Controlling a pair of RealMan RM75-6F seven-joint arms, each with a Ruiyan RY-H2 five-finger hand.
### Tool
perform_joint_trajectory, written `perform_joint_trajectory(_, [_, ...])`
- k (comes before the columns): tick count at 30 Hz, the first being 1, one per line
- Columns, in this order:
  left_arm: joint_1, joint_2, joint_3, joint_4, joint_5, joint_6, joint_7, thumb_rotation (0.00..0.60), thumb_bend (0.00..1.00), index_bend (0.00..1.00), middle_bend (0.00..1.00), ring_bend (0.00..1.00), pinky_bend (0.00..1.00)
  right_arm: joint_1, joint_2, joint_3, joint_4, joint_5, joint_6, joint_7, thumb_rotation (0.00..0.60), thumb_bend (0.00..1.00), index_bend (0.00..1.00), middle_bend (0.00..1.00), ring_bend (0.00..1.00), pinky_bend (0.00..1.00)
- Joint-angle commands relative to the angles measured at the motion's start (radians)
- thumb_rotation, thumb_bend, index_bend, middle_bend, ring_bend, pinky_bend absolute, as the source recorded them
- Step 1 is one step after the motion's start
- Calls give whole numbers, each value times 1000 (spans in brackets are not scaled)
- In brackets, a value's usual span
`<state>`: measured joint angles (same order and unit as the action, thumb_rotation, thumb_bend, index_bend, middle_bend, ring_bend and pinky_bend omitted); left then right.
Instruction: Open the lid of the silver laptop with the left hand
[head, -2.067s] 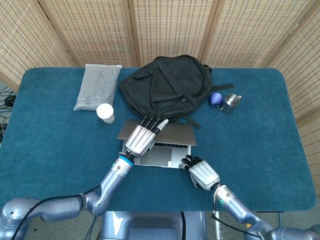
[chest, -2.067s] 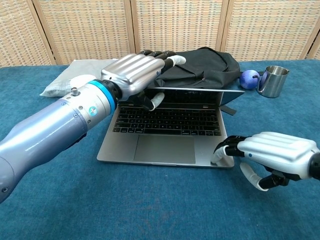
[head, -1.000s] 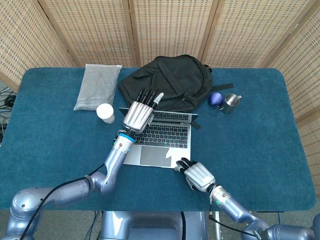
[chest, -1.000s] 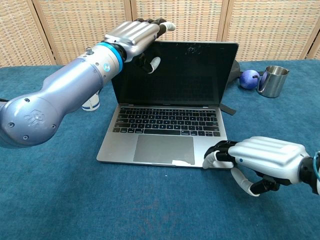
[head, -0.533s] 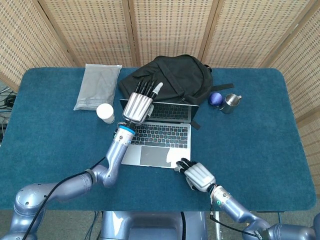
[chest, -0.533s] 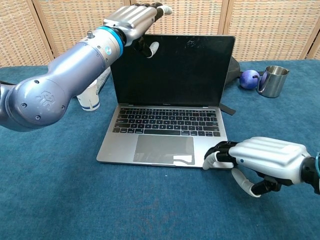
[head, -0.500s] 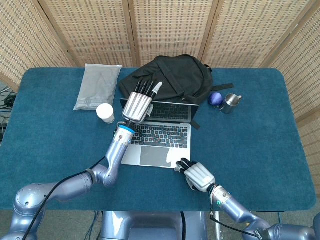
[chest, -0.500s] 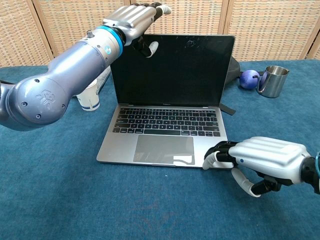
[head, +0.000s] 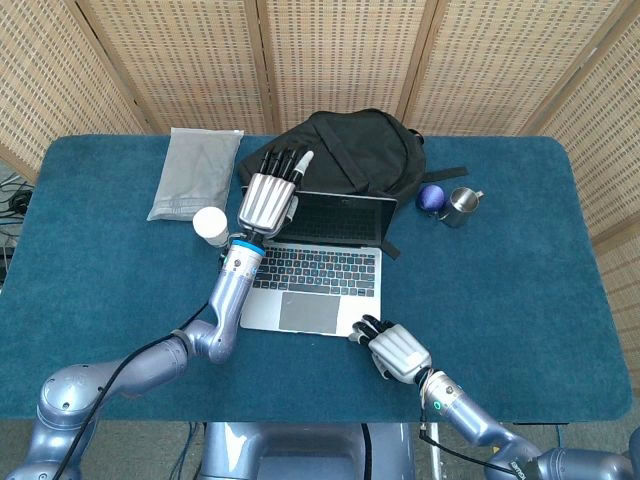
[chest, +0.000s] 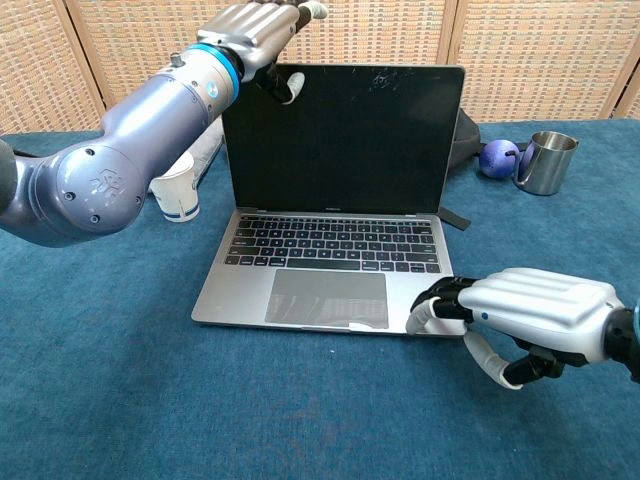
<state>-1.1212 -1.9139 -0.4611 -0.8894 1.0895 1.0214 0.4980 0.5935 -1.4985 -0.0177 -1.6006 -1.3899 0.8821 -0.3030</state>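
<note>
While the silver laptop (chest: 335, 215) stands open on the blue table (head: 500, 260) with its lid upright and its dark screen facing me, I see my left hand (head: 267, 195) at the lid's top left corner; its fingers (head: 282, 160) reach straight over the upper edge toward the black backpack (head: 340, 160) beyond, and in the chest view the thumb (chest: 293, 88) curls against the front of the screen, but the hand is open and does not pinch the lid corner; the keyboard and trackpad lie below and to the right of that hand. My right hand (chest: 530, 315) rests on the table at the laptop's near right corner; its white fingertips (chest: 432, 300) touch the base edge there and the rest of the fingers are curled under the palm; it holds nothing that I can see. A white paper cup (head: 211, 225) stands just to the left of the left forearm, and a grey pouch (head: 196, 172) lies beyond the cup. Well to the right of the left hand, past the backpack, a blue ball (head: 431, 197) sits touching or just beside a steel mug (head: 460, 206).
</note>
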Motion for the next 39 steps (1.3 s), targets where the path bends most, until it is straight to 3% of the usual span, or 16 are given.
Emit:
perform_joint_trajectory(1, [0,19,4,-24,16,11,-25,600,538,0,0,0,0,-2,4,-3,-5,-5,5,3,600,878,194,128,70,175])
perform_joint_trajectory(9, [36,104,20,-172,30,32,-23,600,537,0,0,0,0,-5,12,-6,-24,-14,19,-1,600,878,194,128,70,175])
perform_joint_trajectory(12, [63,169,28,-280,56,53,-40,600,529,0,0,0,0,-11,37,2,-55,-31,51,8,600,878,194,128,70,175])
perform_joint_trajectory(18, [152,354,36,-525,118,131,-66,600,465,0,0,0,0,-45,170,34,-165,-87,173,61,600,876,194,122,70,175])
perform_joint_trajectory(20, [196,426,36,-610,111,150,-76,600,366,0,0,0,0,-70,225,37,-188,-115,229,86,600,843,194,114,70,175])
perform_joint_trajectory(22, [239,486,42,-670,107,170,-89,600,240,0,0,0,0,-97,262,38,-191,-135,284,115,600,766,194,106,63,175])
perform_joint_trajectory(23, [269,524,50,-704,103,182,-100,600,159,0,0,0,0,-117,281,38,-185,-146,322,138,600,673,194,99,54,172])
perform_joint_trajectory(25, [329,590,68,-763,94,203,-131,600,50,0,0,0,0,-154,304,39,-161,-155,386,181,600,423,192,83,30,150])
perform_joint_trajectory(27, [387,643,89,-814,86,225,-167,600,4,0,0,0,0,-190,309,46,-127,-149,446,212,600,106,166,40,5,89])
perform_joint_trajectory(28, [418,666,101,-838,86,243,-189,600,0,0,0,0,0,-209,306,51,-106,-141,475,221,600,46,152,25,1,67])
perform_joint_trajectory(29, [460,691,122,-862,91,265,-218,600,0,0,0,0,0,-233,301,56,-82,-129,509,231,600,4,133,8,0,36])
perform_joint_trajectory(34, [637,773,228,-959,93,351,-333,600,0,0,0,0,0,-328,280,67,-35,-69,616,252,600,0,59,0,0,0])
perform_joint_trajectory(39, [774,835,363,-1036,128,418,-303,600,0,0,0,0,0,-400,274,64,-66,-61,707,233,600,0,28,0,0,0])
